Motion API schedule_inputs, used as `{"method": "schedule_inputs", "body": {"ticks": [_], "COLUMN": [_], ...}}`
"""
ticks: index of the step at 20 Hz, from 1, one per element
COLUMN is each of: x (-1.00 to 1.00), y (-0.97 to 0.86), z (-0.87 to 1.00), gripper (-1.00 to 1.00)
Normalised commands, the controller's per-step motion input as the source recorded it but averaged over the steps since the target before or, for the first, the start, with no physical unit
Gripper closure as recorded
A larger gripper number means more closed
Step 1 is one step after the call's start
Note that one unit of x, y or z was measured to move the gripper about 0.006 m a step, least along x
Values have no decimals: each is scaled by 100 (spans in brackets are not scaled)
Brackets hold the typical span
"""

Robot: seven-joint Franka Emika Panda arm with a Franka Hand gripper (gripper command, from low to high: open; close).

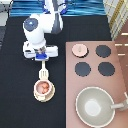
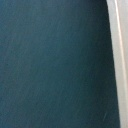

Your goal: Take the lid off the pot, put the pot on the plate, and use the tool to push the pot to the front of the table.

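We see the hand [image 1: 43, 59] clamped on the tool [image 1: 44, 70], its head touching the pot [image 1: 43, 88] at the pot's 12 o'clock. The pot sits on the plate [image 1: 36, 95], on the tabletop [image 1: 20, 105]. The lid [image 1: 79, 49] lies on the stove [image 1: 115, 82].

The exterior view looks steeply down from high above, across from the robot, taking in the gripper [image 1: 42, 56] over the table [image 1: 15, 80]. The wrist view sits close, facing a dark blue-green surface edged by a pale strip; their overlap cannot be told.

A dark blue-black surface [image 2: 50, 65] fills the wrist view, with a pale strip [image 2: 118, 55] along one edge.
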Motion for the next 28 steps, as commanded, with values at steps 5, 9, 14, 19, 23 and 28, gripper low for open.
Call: {"method": "schedule_inputs", "body": {"ticks": [5, 9, 14, 19, 23, 28], "x": [-96, -71, 65, 97, 100, 99], "y": [54, 25, -1, -3, -5, -12], "z": [10, -2, 0, 0, 0, 0], "gripper": [100, 100, 100, 100, 100, 100]}}
